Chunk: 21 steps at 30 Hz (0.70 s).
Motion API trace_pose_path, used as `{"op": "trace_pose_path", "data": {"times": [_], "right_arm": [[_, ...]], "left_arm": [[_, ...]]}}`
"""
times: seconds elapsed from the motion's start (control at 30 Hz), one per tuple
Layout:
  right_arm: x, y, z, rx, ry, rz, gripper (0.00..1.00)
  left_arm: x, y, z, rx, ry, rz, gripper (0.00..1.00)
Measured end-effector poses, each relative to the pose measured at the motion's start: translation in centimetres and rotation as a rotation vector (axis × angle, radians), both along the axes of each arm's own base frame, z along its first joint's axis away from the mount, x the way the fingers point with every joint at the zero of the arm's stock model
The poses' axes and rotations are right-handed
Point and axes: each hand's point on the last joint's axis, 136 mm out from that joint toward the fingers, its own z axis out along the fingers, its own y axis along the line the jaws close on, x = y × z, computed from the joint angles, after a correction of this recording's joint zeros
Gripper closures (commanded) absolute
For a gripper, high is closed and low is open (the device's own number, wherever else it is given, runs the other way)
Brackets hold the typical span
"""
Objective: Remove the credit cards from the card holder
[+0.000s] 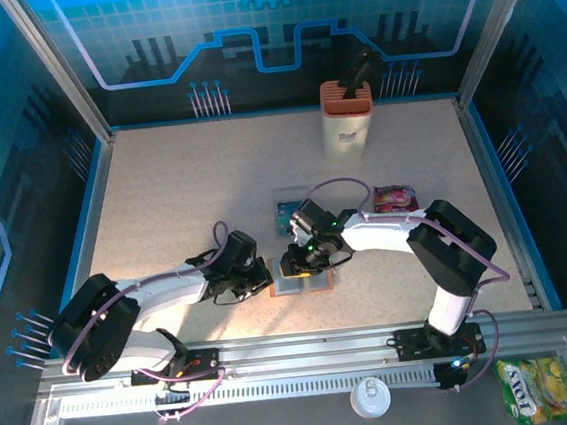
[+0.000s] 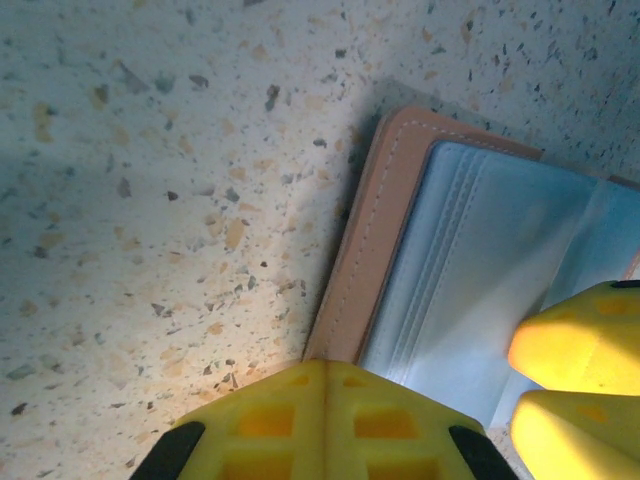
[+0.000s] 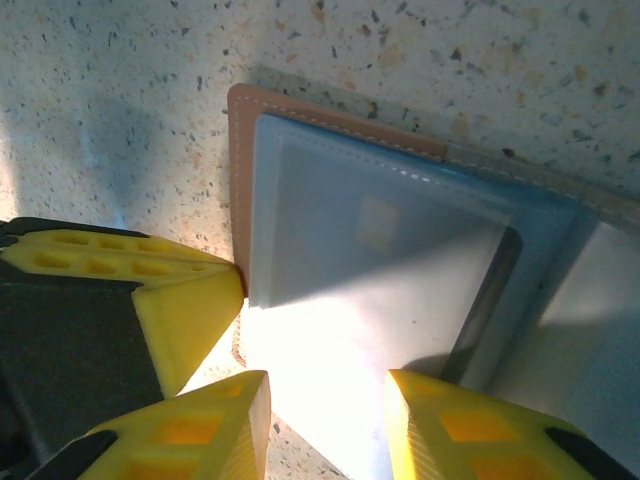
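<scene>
Looks like we're mid-extraction. The card holder [image 1: 311, 285] lies open and flat on the surface, near its front edge, with both arms crowded over it. One teal card [image 1: 289, 213] is already out, lying on the far side of the holder, so I'd guess the job is partly done.

The left gripper [image 2: 325, 378] sits right at the holder's brown left edge. Its jaws look pressed together, and I read that as gripping the holder by that edge. The right gripper [image 3: 325, 390] hangs over the holder's left pocket with its jaws apart, one tip either side of the pocket's near end. Through the cloudy grey-blue plastic you can make out another card [image 3: 400, 240], with a pale chip-like square and a dark stripe along its right side.

Next move, I reckon: the right jaws need to catch that card's edge and slide it out along the pocket while the left keeps the holder from dragging along. It's thin and flush, so not much to bite on.

Hard to tell:
- Glare washes out the pocket mouth between the right jaws, so I can't say if a tip touches the card.
- The holder's right half is cut off in both wrist views.
- From above, the arms cover most of the holder, so no card count.
</scene>
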Motion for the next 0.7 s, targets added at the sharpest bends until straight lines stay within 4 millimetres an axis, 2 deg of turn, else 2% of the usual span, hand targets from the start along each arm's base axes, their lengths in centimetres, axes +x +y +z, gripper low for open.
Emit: {"op": "trace_pose_path", "data": {"times": [0.7], "right_arm": [[-0.3,-1.9,-0.9,-0.041,0.017,-0.029,0.64]], "left_arm": [[-0.3,0.3,0.2,0.008,0.008,0.001,0.98]]}}
